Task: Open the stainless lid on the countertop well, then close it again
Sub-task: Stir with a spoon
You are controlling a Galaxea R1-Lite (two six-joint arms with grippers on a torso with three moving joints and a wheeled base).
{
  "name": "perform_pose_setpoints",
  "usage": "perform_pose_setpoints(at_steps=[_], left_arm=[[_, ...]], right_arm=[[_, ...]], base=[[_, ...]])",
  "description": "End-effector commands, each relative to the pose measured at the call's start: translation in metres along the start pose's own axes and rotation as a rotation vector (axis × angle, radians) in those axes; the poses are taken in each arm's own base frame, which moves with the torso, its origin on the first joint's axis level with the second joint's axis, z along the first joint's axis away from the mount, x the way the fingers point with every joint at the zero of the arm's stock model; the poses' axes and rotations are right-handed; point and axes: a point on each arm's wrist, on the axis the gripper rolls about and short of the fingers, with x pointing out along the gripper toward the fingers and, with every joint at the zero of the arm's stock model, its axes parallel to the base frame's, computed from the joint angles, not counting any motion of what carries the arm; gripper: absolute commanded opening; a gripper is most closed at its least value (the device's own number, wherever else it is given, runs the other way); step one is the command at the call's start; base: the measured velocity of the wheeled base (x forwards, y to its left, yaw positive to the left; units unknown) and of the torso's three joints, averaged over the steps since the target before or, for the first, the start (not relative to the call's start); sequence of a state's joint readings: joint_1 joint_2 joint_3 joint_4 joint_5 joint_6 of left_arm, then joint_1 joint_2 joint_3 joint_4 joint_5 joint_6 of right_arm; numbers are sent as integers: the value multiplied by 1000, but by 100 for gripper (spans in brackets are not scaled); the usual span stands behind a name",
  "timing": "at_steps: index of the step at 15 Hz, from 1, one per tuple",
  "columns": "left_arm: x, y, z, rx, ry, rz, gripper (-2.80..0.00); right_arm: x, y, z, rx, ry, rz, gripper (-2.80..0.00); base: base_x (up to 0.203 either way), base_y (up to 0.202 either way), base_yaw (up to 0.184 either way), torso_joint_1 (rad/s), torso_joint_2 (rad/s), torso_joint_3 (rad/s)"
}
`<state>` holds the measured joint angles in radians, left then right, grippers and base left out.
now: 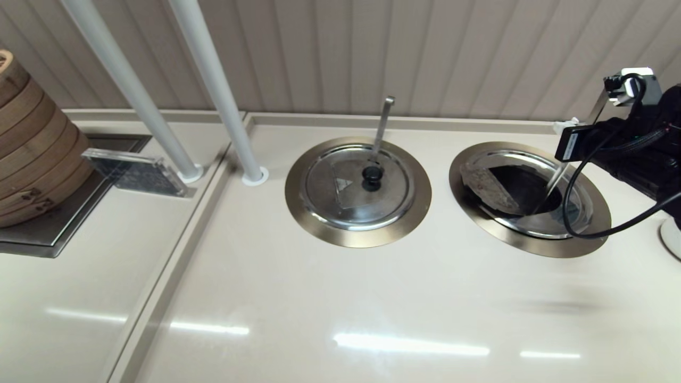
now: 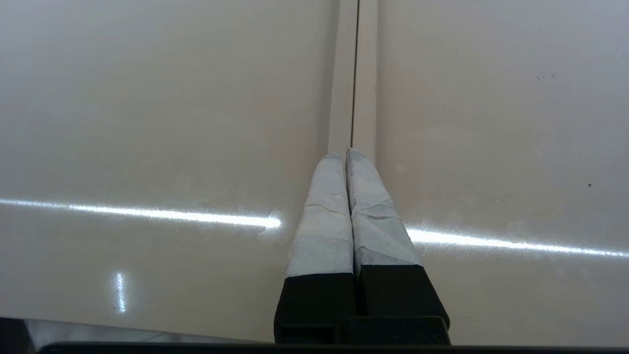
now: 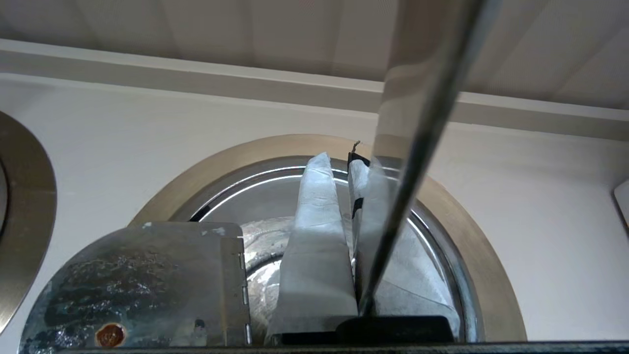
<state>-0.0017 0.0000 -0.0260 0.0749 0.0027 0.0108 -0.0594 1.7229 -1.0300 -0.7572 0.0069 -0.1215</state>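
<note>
Hovering over the well (image 3: 457,236), the right gripper (image 3: 339,164) is closed, the lid's raised flap (image 3: 147,280) just beside it.

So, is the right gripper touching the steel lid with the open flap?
Cannot tell. In the right wrist view the right gripper overlaps the far edge of the lid, but neither contact nor gap shows plainly; a ladle handle crosses in front.

Two wells (image 1: 529,199) (image 1: 357,192), two lids (image 1: 481,186) (image 1: 357,187), two poles (image 1: 218,85) (image 1: 127,85), one steamer stack (image 1: 32,143)
</note>
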Motion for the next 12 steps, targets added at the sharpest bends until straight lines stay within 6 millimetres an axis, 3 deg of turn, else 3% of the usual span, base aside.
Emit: perform_pose_setpoints(at_steps=[1,4,8,10,12], left_arm=[[0,0,0,0,0,1,-280],[0,0,0,0,0,1,-280],[0,0,0,0,0,1,-280],[0,0,0,0,0,1,-280],[0,0,0,0,0,1,-280]], right_arm=[[10,-1,-7,4,-13,-19,-280],[22,3,-4,97,-164,-40,-280],[8,6,12,166,-141,3,-280],[3,-9,10,140,-80,28,-280],[10,-24,0,41,-51,-18,-280]], base=[[0,0,0,0,0,0],[0,0,0,0,0,0],[0,0,0,0,0,0],[0,0,0,0,0,0],[0,0,0,0,0,0]])
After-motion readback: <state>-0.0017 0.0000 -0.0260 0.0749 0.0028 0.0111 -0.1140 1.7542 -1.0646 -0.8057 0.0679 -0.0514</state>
